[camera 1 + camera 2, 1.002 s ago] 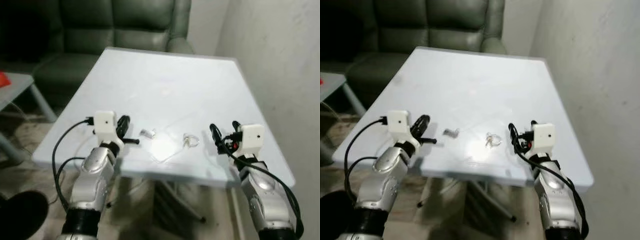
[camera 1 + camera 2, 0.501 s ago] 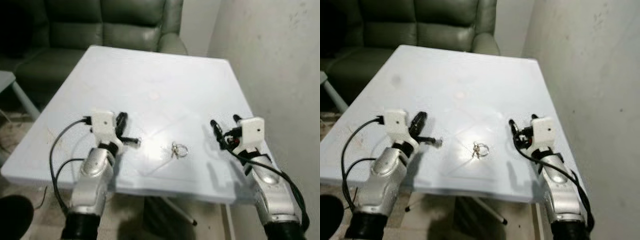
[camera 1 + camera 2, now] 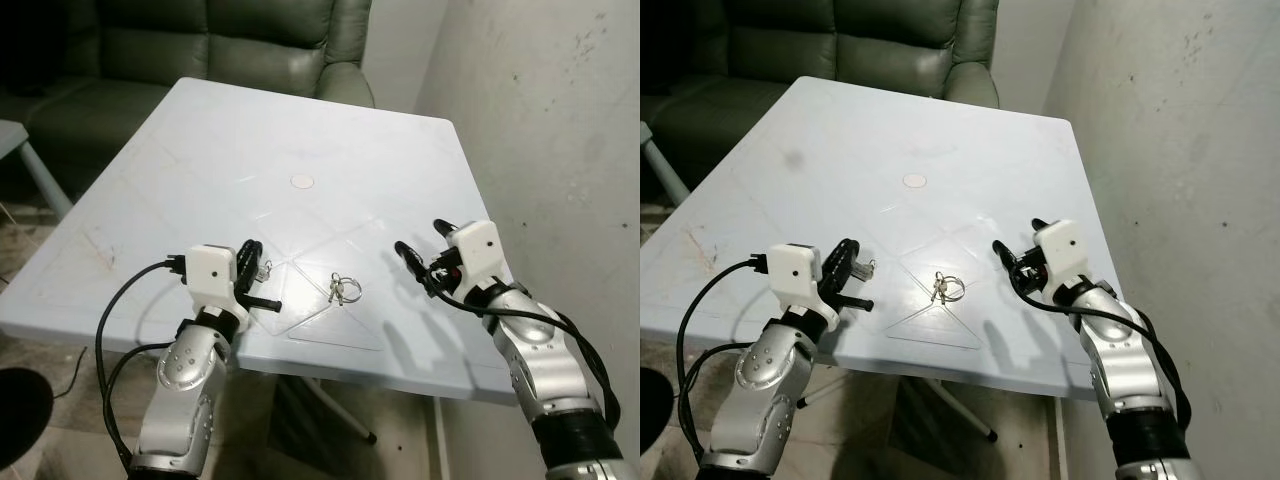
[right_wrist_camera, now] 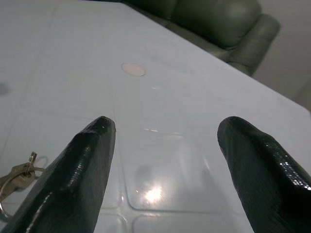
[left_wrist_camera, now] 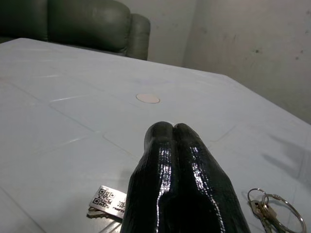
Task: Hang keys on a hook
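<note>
Left eye view, one key ring (image 3: 344, 290) on white table (image 3: 300, 130), two grippers hovering, left gripper (image 3: 258, 283) pinched closed and empty, right gripper (image 3: 421, 254) spread wide, one tagged key (image 5: 108, 200)

So we've got the keys (image 3: 343, 290) lying on the table (image 3: 300, 130) near its front edge, about midway across. A small tag (image 5: 108, 198) sits just left of them. Left gripper (image 3: 254, 275) is over the front edge left of the tag, right gripper (image 3: 422, 255) toward the right edge. Sofa (image 3: 230, 45) sits behind the table.
</note>
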Tool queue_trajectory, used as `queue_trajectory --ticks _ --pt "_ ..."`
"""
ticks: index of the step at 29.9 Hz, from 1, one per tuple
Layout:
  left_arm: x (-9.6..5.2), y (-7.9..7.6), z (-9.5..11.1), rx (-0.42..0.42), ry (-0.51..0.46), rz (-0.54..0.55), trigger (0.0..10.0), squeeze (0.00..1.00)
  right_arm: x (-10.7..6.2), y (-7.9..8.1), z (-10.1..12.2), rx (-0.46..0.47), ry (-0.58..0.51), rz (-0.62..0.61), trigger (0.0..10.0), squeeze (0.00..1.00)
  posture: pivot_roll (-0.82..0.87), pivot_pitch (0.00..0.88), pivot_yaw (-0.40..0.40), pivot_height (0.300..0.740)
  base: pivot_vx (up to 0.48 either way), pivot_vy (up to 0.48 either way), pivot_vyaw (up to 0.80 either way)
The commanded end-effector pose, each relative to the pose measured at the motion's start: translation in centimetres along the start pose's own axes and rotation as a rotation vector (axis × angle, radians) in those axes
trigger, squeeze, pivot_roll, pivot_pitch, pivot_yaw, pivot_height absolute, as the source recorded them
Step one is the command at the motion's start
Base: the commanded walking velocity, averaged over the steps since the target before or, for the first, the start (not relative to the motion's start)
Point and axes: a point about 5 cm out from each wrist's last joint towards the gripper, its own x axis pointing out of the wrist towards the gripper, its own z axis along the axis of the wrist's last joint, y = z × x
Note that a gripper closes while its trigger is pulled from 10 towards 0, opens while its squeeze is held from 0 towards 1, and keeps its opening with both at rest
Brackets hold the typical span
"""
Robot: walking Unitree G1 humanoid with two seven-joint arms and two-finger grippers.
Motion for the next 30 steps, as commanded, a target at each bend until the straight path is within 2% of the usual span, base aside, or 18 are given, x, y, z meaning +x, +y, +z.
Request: queue_trajectory --ticks 1,3,6,12,15,16,19,30 --pt "-0.4 -0.5 0.2 0.011 -0.002 -0.007 10.0 0.00 0.2 0.0 0.0 -0.009 0.006 0.030 10.0 0.00 0.04 0.150 -0.129 0.740 0.000 0.000 0.00" --pt "-1.1 -1.4 -0.1 0.000 0.011 -0.024 10.0 0.00 0.9 0.5 0.1 0.007 0.018 0.069 10.0 0.00 0.04 0.176 -0.141 0.740 0.000 0.000 0.00" --pt "-1.4 -1.8 -0.1 -0.001 0.011 -0.031 10.0 0.00 1.1 0.7 0.1 0.025 0.022 0.081 10.0 0.00 0.05 0.188 -0.145 0.740 0.000 0.000 0.00" --pt "-2.5 -3.8 0.1 -0.024 0.023 -0.097 10.0 0.00 2.1 2.2 0.0 0.071 0.022 0.155 10.0 0.00 0.06 0.241 -0.147 0.740 0.000 0.000 0.00" --pt "-2.6 -4.0 0.2 -0.022 0.026 -0.104 10.0 0.00 2.2 2.6 -0.1 0.066 0.017 0.175 10.0 0.00 0.06 0.247 -0.147 0.740 0.000 0.000 0.00" --pt "-2.8 -4.0 0.3 -0.020 0.030 -0.107 10.0 0.00 2.2 3.3 -0.3 0.104 0.022 0.213 10.0 0.00 0.06 0.260 -0.139 0.740 0.000 0.000 0.00" --pt "-2.8 -4.0 0.4 -0.016 0.035 -0.108 10.0 0.00 2.0 3.9 -0.2 0.123 0.004 0.256 10.0 0.00 0.07 0.264 -0.137 0.740 0.000 0.000 0.00" --pt "-2.6 -4.1 0.7 -0.017 0.043 -0.120 10.0 0.00 1.2 5.0 0.3 0.196 -0.044 0.338 10.0 0.00 0.06 0.269 -0.130 0.740 0.000 0.000 0.00"
